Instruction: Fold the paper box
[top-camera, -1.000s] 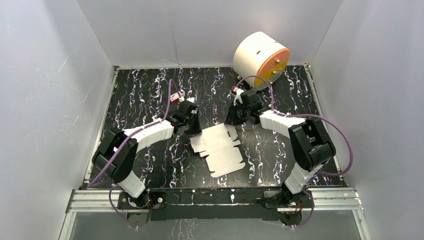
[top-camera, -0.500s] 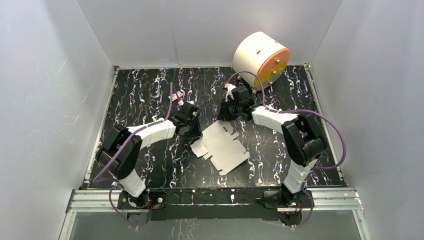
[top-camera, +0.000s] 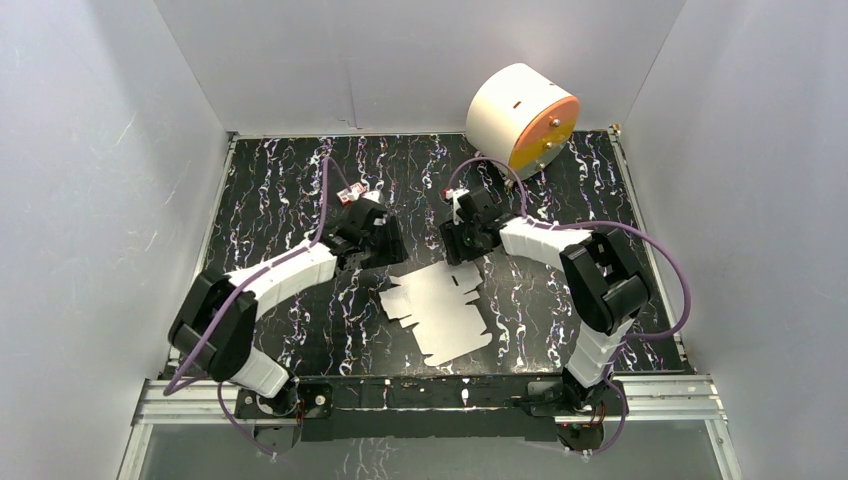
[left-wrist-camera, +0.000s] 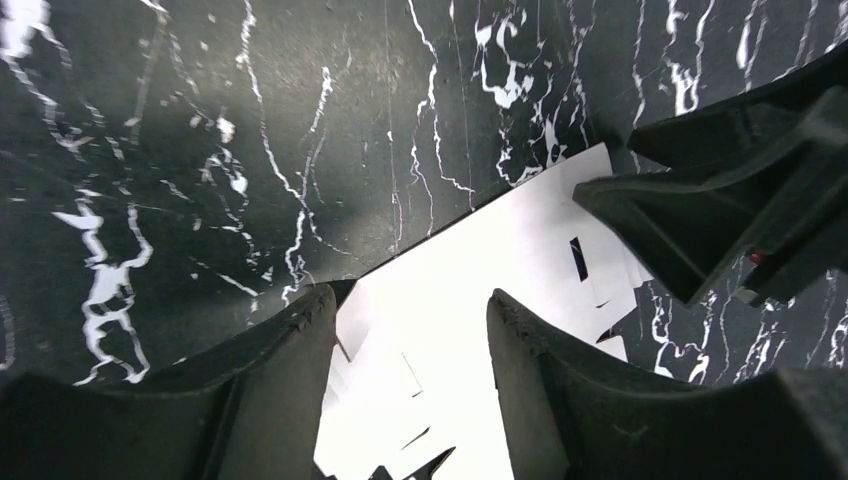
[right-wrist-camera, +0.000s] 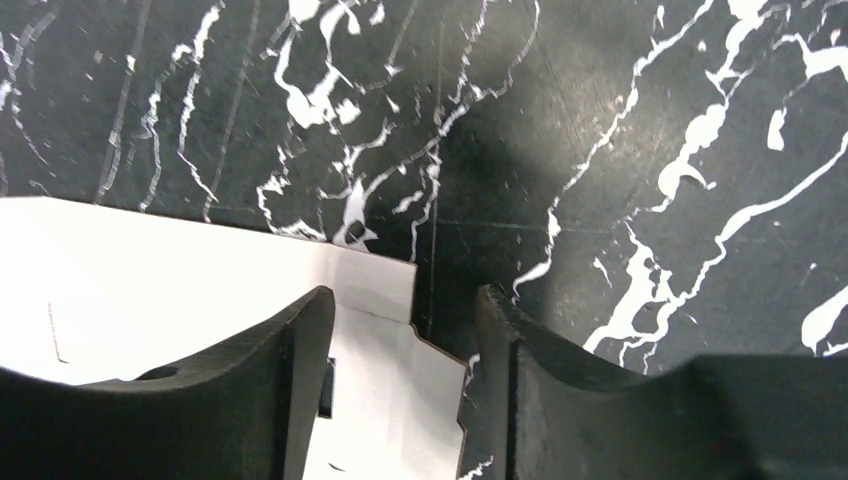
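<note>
The box (top-camera: 440, 312) is an unfolded die-cut sheet lying flat on the bench (top-camera: 290, 180), with no panel raised. The cylinder (top-camera: 505, 110) stands well apart beyond the box's far right corner and plays no part.

Both sets of jaws are parted and hold nothing. The left jaws hang over the box's far left corner, which shows in the gap between them in the left wrist view. The right jaws hang over its far edge at a notch, one fingertip (right-wrist-camera: 280, 370) above the card and the other above bare bench just off the box. Whether any tip touches the card I cannot tell.

The step in hand looks like letting go of the card before a new hold on the far edge, so that a panel can be raised and creased. Thin card lying flat offers no lip, and pressing straight down would only pin it. The better approach is low and shallow from beyond the far edge, sliding one tip under the card before closing.

The sheet is light and likely to skate, so one arm should hold it down while the other lifts. The grip belongs on a full panel edge. The small tabs (top-camera: 398, 298) along the box's left side would probably buckle. The slot (top-camera: 455, 283) near the far edge should stay uncovered, since a tab presumably goes into it. The two sets of jaws sit near each other over that edge, so each needs room before either one swings.
</note>
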